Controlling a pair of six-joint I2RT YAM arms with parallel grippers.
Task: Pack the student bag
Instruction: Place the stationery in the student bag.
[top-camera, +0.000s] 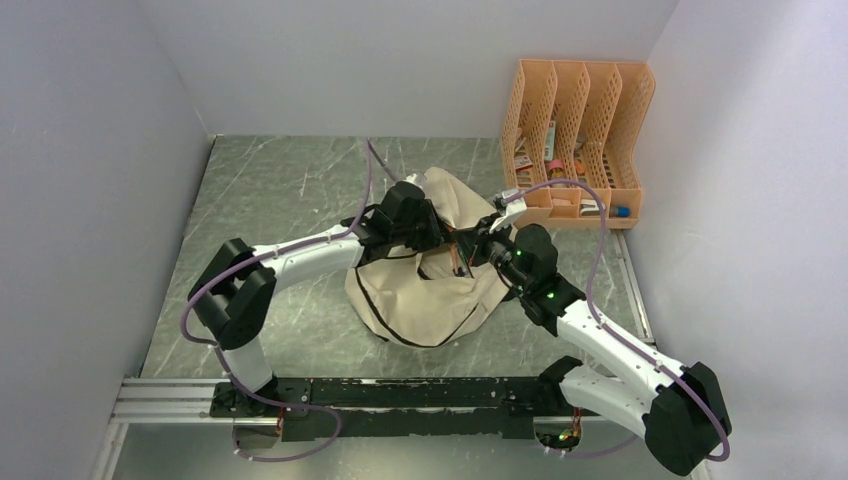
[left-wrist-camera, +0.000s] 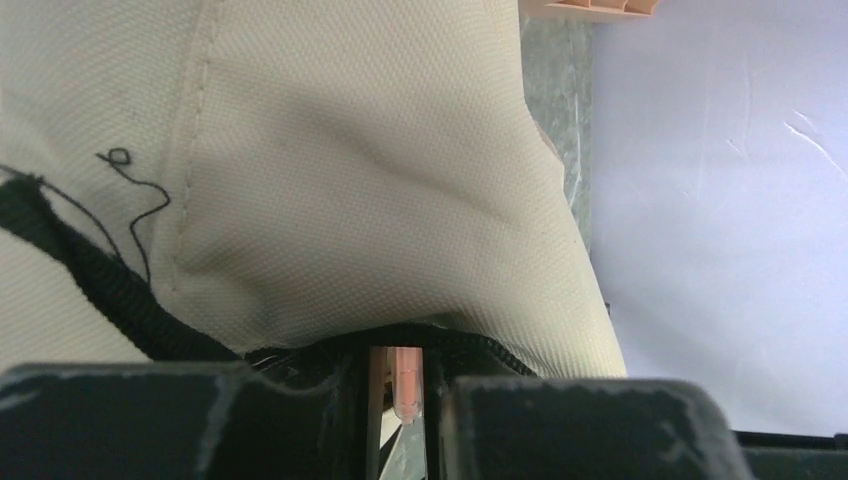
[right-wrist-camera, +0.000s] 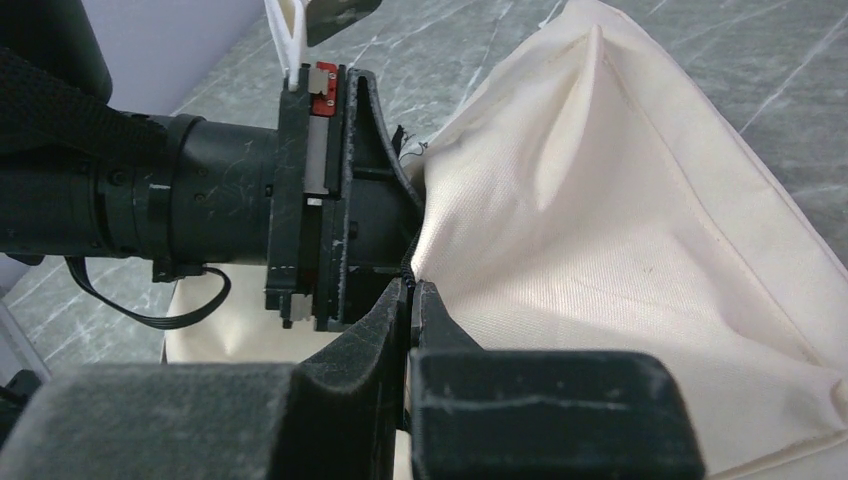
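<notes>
Where the student bag (top-camera: 425, 300) slumps at the middle of the counter (top-camera: 270, 190), the right gripper (right-wrist-camera: 410, 300) has its jaws clamped on the bag's black zip edge toward 12 o'clock. The left gripper (left-wrist-camera: 400, 390) shows jaws nearly together with something pinkish between them, and I cannot tell whether they grip it.

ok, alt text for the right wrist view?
Right fingers shut on the cream bag's black edge, fabric creased toward the grip. The left arm reaches the same spot from the left; grey marbled table behind.
</notes>
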